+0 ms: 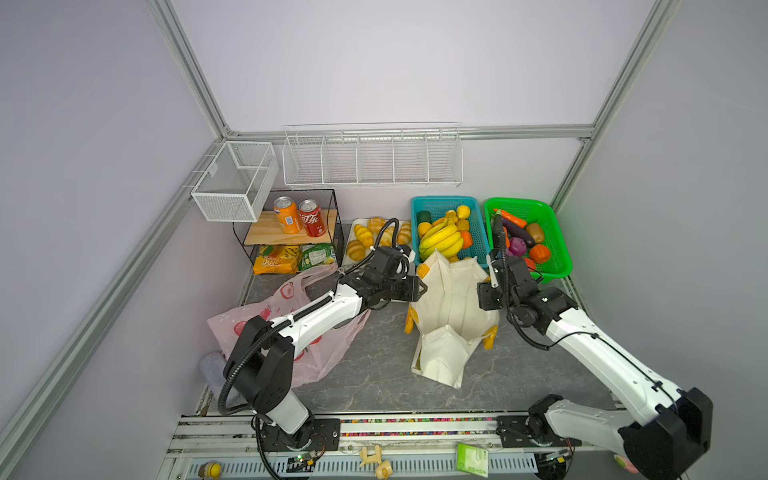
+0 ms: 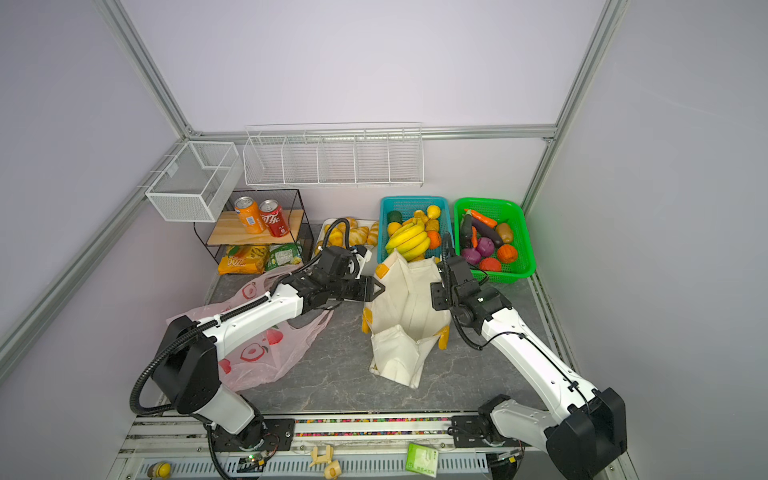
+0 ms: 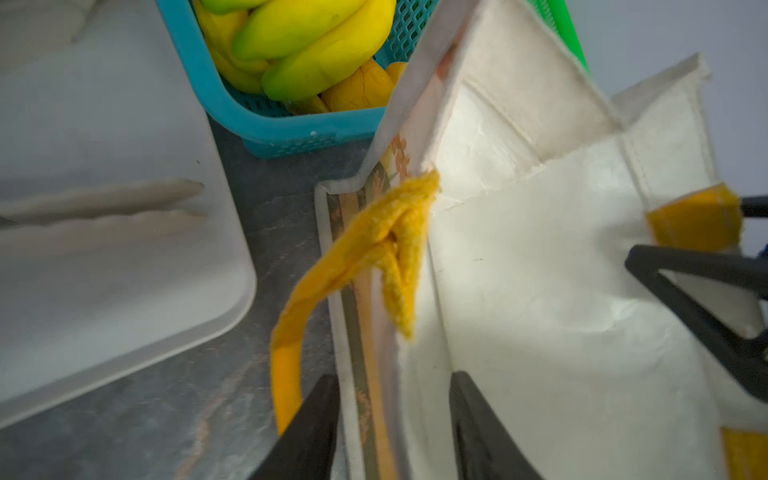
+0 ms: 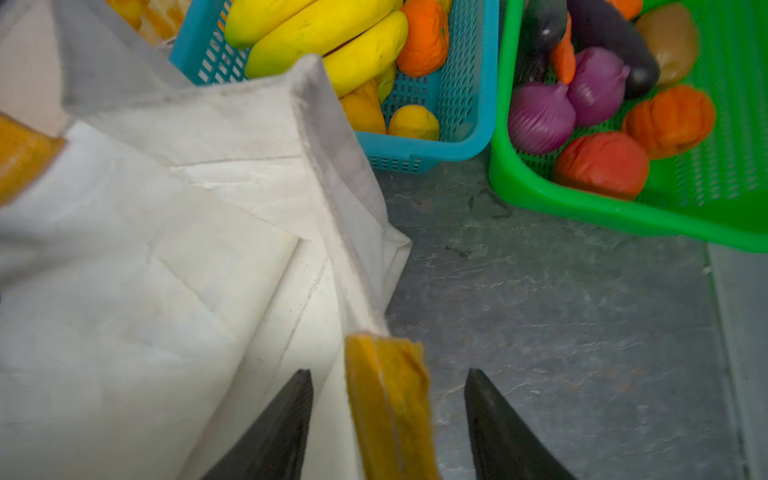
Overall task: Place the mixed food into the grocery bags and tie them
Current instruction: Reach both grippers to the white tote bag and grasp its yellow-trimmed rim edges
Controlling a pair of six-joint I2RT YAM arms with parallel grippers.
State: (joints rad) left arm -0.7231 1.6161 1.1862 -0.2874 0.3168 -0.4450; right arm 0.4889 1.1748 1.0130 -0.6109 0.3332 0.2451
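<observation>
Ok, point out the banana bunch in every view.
Top view: banana bunch in the blue basket, behind the canvas tote.
Top view: bunch in the same basket.
Left wrist: bunch in the basket, beyond the tote's rim.
Right wrist: bunch in the basket, beside an orange.
Shared landmark: the blue basket.

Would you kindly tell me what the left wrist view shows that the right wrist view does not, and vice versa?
Only the left wrist view shows the printed outer face of the cream canvas tote, with a yellow-orange handle drooping over it. Only the right wrist view shows purple onions and a dark eggplant in the green plastic basket. Both show the tote's pale inside and yellow bananas in the teal plastic basket.
</observation>
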